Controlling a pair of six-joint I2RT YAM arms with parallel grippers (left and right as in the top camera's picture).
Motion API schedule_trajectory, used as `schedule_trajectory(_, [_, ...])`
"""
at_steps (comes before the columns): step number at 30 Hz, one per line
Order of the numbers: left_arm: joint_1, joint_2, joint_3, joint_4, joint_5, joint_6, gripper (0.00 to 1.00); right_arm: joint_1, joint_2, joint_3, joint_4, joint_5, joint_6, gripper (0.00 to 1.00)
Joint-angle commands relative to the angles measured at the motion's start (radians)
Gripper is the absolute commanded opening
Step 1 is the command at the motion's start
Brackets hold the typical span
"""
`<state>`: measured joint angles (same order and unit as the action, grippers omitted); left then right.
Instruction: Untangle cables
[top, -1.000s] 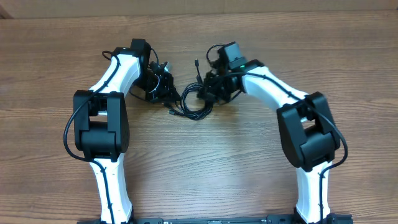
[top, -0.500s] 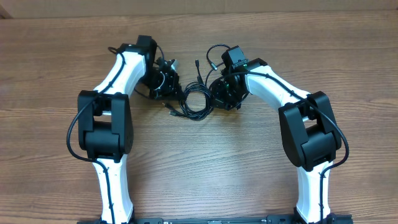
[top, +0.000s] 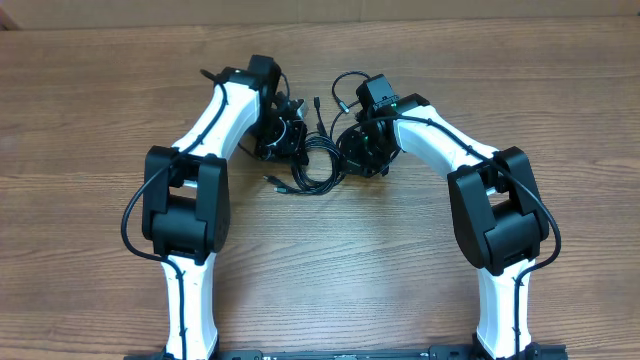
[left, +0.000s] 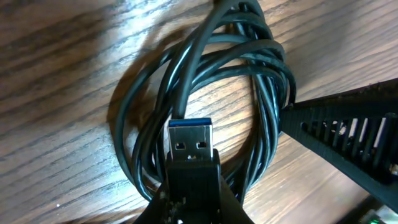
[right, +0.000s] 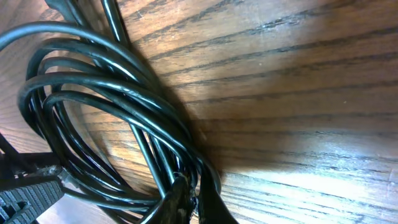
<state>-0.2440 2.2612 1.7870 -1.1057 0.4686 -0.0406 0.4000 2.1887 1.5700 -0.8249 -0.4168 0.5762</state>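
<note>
- The cables (top: 312, 167) lie coiled on the surface (top: 320, 270), between our hands.
- Our left hand (top: 292, 138), left of the coil, pinches a plug (left: 189, 140); our right hand (top: 352, 150), opposite, pinches several strands.
- Pulling apart sideways should loosen it, we judge.

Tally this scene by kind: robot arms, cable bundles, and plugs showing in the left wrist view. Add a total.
robot arms: 2, the left arm and the right arm
cable bundle: 1
USB plug: 1
total: 4

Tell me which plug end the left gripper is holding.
The silver USB plug with the blue tongue, clamped in the left gripper; other plug ends lie free.
</note>
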Motion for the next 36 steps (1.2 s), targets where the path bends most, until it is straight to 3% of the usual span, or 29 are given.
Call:
schedule_trajectory(1, [-0.04,0.009,0.039,-0.009,-0.089,0.027,0.08,0.004,-0.031,-0.002,-0.001,0.032,-0.006,0.06])
schedule_trajectory(5, [-0.072,0.009,0.045,-0.01,-0.139,0.027,0.26,0.004,-0.031,-0.002,-0.006,0.032,-0.006,0.11])
schedule_trajectory(13, [-0.111,0.009,0.095,-0.053,-0.174,0.027,0.38,0.004,-0.031,-0.002,-0.019,0.035,-0.006,0.17])
schedule_trajectory(20, [-0.111,0.009,0.095,-0.054,-0.212,0.024,0.27,0.003,-0.031,-0.002,-0.026,0.017,-0.021,0.24])
schedule_trajectory(23, [-0.102,0.007,0.101,-0.063,-0.298,-0.048,0.26,0.003,-0.031,0.005,-0.019,-0.061,-0.079,0.24])
schedule_trajectory(36, [-0.07,0.007,0.112,-0.095,-0.346,-0.144,0.51,0.003,-0.031,0.024,-0.019,-0.037,-0.084,0.29])
